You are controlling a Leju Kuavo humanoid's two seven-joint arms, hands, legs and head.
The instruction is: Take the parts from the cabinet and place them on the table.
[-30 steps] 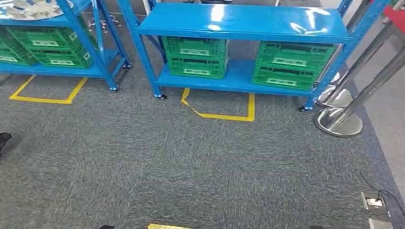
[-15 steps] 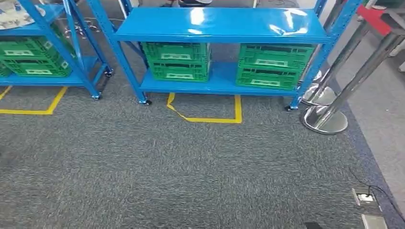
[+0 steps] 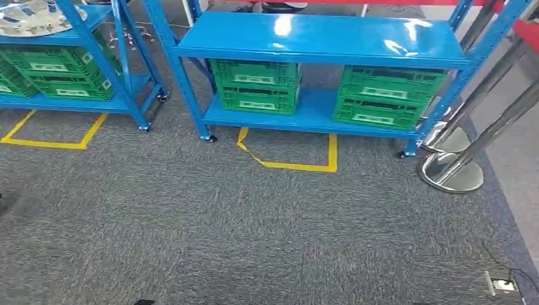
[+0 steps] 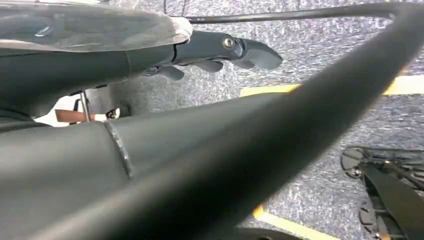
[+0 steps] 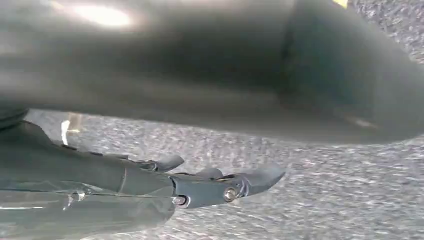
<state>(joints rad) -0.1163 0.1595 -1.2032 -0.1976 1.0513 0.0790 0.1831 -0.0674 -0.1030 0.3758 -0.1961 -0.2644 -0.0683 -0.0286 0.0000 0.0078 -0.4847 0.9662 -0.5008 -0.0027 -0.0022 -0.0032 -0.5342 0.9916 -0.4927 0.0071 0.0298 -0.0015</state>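
Observation:
Two blue shelf racks stand ahead of me in the head view. The left rack [image 3: 95, 38] carries silvery metal parts [image 3: 32, 16] on its upper shelf at the far left. The middle rack [image 3: 318, 38] has a bare, glossy upper shelf. My left hand [image 4: 215, 50] hangs beside my body above the grey carpet, its fingers stretched out and holding nothing. My right hand [image 5: 215, 185] hangs the same way over the carpet, fingers straight and apart, with nothing in it.
Green crates [image 3: 257, 86] [image 3: 388, 95] sit on the middle rack's lower shelf, and more [image 3: 57, 73] on the left rack. Yellow tape [image 3: 292, 155] marks the carpet. Chrome post bases [image 3: 451, 175] stand at the right. A floor socket [image 3: 505, 284] lies near right.
The whole picture swayed left and then back, so the camera has moved. The racks now sit slightly lower in the view than one second ago.

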